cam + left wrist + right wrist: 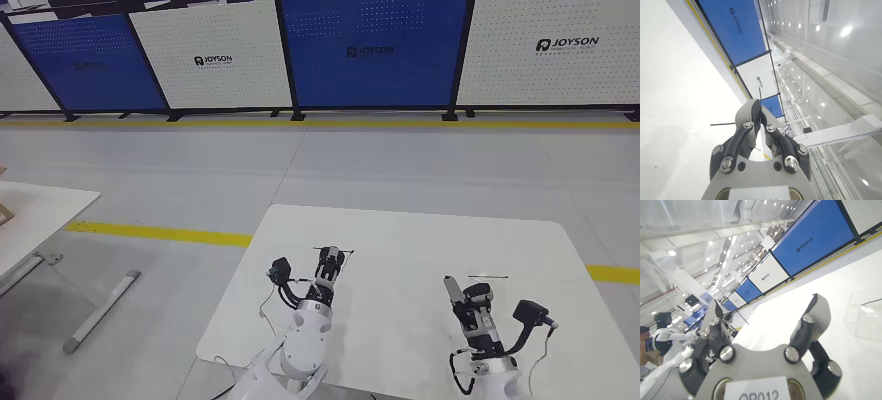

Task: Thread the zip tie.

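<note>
Zip tie [759, 92] sits clamped in left end effector [759, 106]; right end effector [765, 301] gapes apart.

The zip tie [333, 249] in the left gripper [331, 258] is black. A second zip tie [487, 276], toward three o'clock of it, is black too, on a white table [400, 225]. The left gripper and right gripper [765, 301] have pale grey fingers [744, 113] with black pads [756, 113]. At twelve o'clock, fence panels [375, 50] alternate blue and white, finely dotted, beside a yellow floor line [300, 122].

White table [420, 240], clear tray [857, 323], blue-white panels [375, 50]
</note>
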Controlling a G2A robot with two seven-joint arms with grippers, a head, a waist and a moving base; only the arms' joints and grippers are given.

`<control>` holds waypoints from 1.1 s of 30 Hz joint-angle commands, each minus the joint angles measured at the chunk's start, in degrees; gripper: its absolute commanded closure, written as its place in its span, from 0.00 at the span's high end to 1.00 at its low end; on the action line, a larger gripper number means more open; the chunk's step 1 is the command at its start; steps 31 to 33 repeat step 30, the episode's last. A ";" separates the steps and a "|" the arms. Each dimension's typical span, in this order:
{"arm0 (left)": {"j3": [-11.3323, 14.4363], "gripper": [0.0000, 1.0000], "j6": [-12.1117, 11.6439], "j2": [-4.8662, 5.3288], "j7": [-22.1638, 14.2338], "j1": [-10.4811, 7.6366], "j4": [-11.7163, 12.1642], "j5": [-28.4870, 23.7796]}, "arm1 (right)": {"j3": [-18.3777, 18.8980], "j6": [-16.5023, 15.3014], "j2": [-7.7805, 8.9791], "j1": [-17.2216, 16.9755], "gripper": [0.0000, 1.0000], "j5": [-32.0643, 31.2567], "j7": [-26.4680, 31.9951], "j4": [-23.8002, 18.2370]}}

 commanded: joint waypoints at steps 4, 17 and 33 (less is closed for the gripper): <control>0.00 0.00 0.00 0.00 0.00 0.00 0.00 0.00 | 1.93 0.75 -0.15 -1.45 1.00 5.81 -2.06 -1.11; 0.00 0.00 0.00 0.00 0.00 0.00 0.00 0.00 | 2.54 1.95 -0.35 -1.58 1.00 9.27 -2.78 -1.16; 0.00 0.00 0.00 0.00 0.00 0.00 0.00 0.00 | 2.54 1.95 -0.35 -1.58 1.00 9.27 -2.78 -1.16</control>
